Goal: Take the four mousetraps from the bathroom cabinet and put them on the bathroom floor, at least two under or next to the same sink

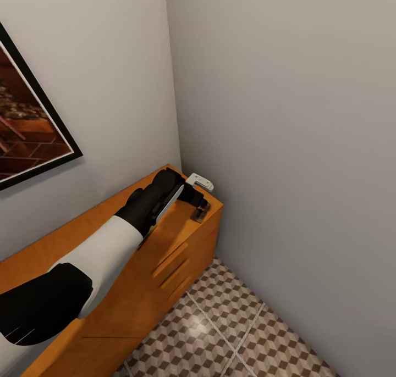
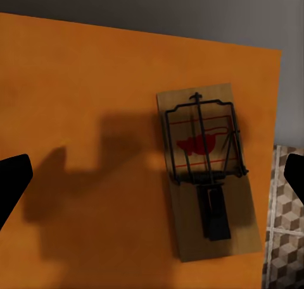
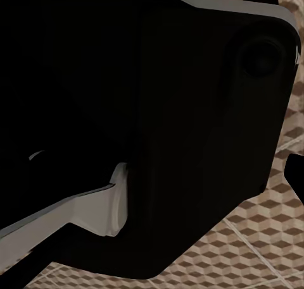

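Pick-up step in hand: left end effector held wide open, empty, above mousetrap on cabinet top. Descent, centring, closing required next. Right end effector's state cannot be told.

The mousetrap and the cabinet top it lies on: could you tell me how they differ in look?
The mousetrap is a pale brown wooden plate bearing black wire and a red mark; the cabinet top is plain bright orange. The mousetrap is small, the cabinet far wider. Both are flat and wood-coloured.
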Robot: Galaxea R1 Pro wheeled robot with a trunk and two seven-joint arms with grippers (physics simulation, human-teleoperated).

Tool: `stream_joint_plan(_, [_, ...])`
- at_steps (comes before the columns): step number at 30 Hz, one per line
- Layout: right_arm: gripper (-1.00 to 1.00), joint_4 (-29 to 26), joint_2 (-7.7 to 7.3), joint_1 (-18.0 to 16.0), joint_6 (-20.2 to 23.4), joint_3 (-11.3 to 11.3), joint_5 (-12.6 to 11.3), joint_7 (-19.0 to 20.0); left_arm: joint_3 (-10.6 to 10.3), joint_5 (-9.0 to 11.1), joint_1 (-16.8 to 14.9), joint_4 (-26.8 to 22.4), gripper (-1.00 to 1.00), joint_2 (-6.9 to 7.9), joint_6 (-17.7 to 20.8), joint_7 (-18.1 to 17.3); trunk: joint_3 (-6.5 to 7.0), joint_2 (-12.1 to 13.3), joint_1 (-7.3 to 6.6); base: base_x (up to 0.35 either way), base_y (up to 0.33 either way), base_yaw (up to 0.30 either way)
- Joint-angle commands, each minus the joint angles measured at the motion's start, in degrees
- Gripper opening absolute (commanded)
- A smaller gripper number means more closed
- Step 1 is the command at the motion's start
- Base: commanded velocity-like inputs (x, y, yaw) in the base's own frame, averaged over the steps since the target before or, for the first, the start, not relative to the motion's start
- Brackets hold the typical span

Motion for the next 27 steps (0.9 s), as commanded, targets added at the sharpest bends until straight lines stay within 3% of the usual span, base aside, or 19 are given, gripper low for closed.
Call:
stream_joint_plan(1, [1.0, 0.07, 0.0, -0.04, -0.23, 0.45, -0.61, 0.17, -0.08, 0.2, -0.06, -0.02, 1.0, 0.01, 0.24, 0.05, -0.09, -0.09, 0.03, 0.0, 0.0, 0.0])
stream_joint_plan(27, [1.0, 0.05, 0.0, -0.04, -0.23, 0.45, -0.61, 0.17, -0.08, 0.2, -0.06, -0.02, 1.0, 0.0, 0.24, 0.02, -1.54, -0.09, 0.03, 0.0, 0.0, 0.0])
